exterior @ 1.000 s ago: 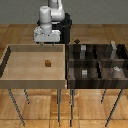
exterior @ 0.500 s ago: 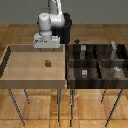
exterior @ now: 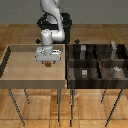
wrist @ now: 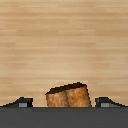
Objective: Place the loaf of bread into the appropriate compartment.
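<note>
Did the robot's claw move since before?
Yes. The gripper has come down and toward the exterior view's right, now over the loaf of bread in the light tray.

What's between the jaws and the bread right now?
Nothing. In the wrist view the loaf of bread sits between the two fingertips, with only bare wooden tray floor on either side of it.

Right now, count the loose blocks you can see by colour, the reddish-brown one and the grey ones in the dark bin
Reddish-brown loaf of bread: 1
Grey blocks: 4
Total: 5
</note>
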You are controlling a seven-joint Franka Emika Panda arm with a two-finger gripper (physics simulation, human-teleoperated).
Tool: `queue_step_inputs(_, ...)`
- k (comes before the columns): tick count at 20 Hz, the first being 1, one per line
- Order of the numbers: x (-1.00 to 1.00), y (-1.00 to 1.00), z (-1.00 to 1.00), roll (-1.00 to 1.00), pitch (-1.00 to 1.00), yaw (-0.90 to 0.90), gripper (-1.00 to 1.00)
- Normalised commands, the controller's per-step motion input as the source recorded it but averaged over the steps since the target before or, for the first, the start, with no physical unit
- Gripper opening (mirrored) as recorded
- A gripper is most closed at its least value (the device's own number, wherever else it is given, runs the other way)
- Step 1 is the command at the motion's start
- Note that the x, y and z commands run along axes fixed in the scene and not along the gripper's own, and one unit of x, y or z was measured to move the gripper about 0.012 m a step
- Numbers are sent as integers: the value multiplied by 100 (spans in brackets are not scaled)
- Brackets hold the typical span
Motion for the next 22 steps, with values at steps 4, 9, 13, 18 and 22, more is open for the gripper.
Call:
queue_step_inputs(4,0,0,-75,0,0,0,-100)
queue_step_inputs(9,0,0,0,0,0,0,-100)
queue_step_inputs(13,0,0,50,0,0,0,-100)
queue_step_inputs(18,0,0,100,0,0,0,-100)
queue_step_inputs(22,0,0,100,0,0,0,-100)
